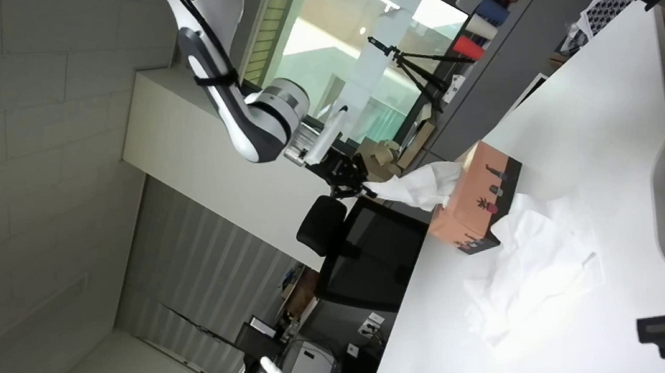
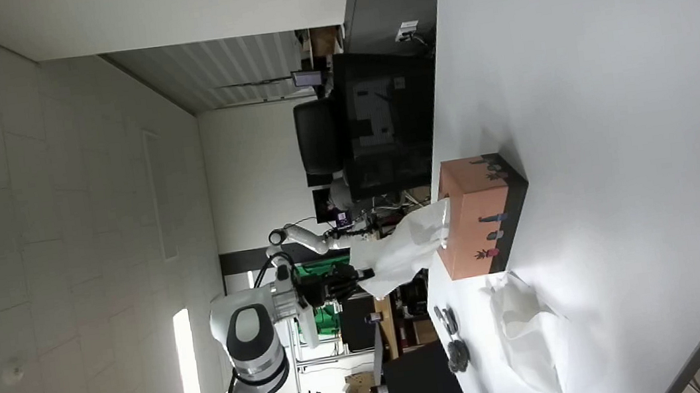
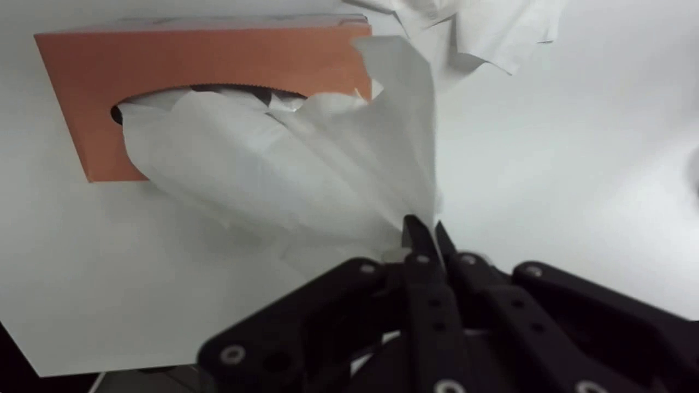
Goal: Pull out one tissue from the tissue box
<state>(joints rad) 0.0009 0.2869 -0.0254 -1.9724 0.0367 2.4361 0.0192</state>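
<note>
Hanging clamped in my gripper [image 3: 428,226], the white tissue [image 3: 256,158] is trailing down, seemingly into the orange tissue box [image 2: 482,223].

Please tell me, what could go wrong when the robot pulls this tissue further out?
The held tissue might tear: the pincer grips only a narrow, gathered part of it. The tissue box might lift along, since the tissue reaches into it and nothing visible holds it down. The loose tissue lies close by; a sliding box could push it.
</note>
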